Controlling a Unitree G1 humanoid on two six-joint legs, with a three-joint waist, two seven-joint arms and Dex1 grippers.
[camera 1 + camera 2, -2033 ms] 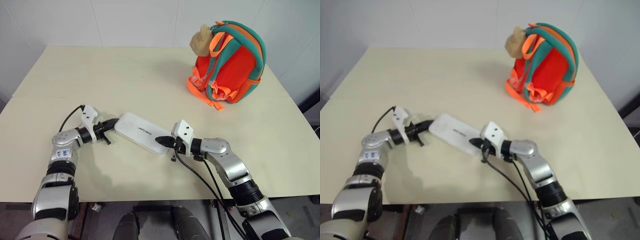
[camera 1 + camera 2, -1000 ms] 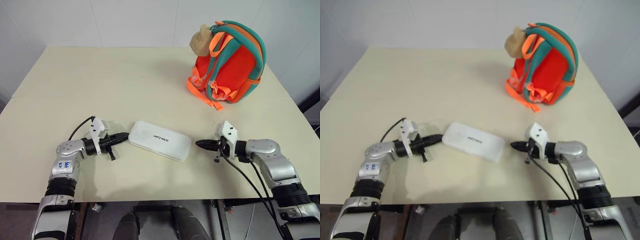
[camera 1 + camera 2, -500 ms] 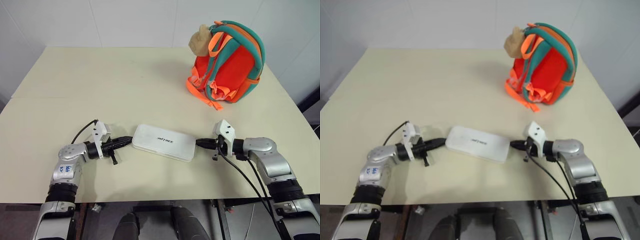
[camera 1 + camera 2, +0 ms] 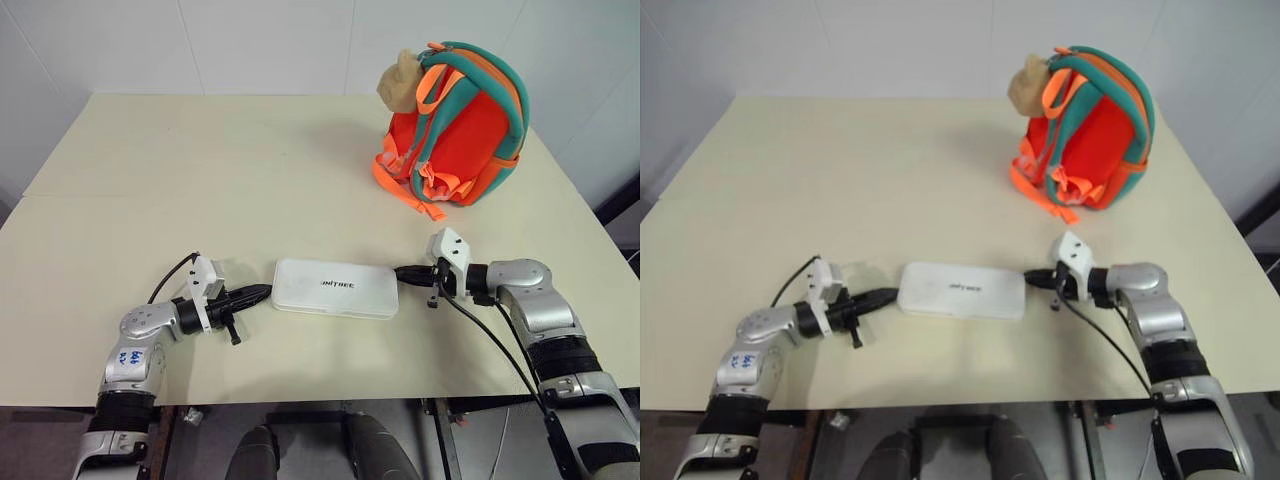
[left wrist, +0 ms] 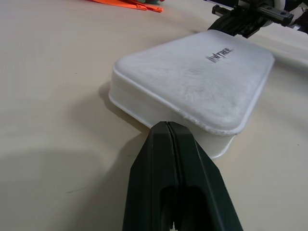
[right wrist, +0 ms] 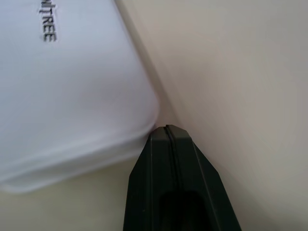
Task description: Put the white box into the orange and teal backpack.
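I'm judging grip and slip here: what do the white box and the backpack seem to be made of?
The white box looks like hard moulded plastic with a matt, faintly grainy top: rounded corners, a seam rim, printed lettering. The orange and teal backpack looks like soft, smooth fabric, possibly neoprene, with woven webbing straps and a fuzzy plush ball.
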